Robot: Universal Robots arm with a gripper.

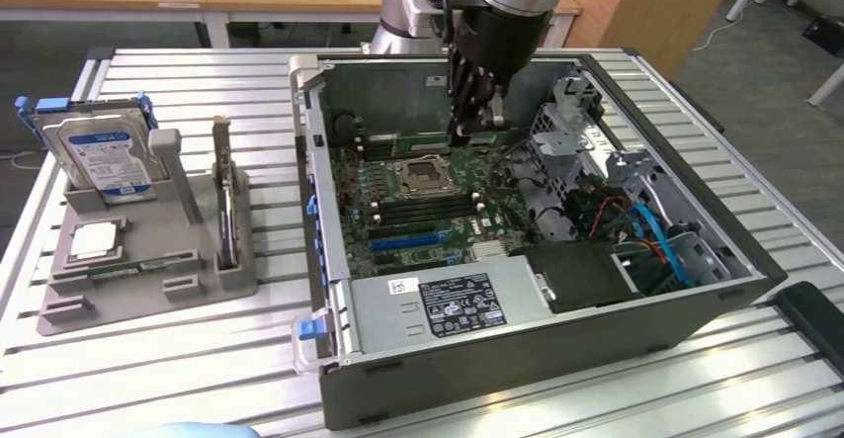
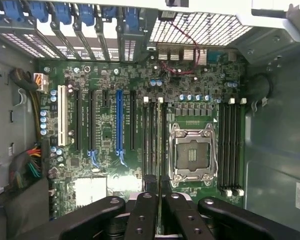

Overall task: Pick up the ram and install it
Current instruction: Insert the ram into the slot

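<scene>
Gripper w/ ram low over mobo, inside PC case

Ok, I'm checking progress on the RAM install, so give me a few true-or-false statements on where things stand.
1. The gripper is inside the open case, over the motherboard. True.
2. The hard drive is mounted in the case. False: it stands in the grey holder outside the case.
3. The gripper's jaws are wide open. False: they are shut on the thin ram.
4. The CPU chip lies in the holder. True.
</scene>
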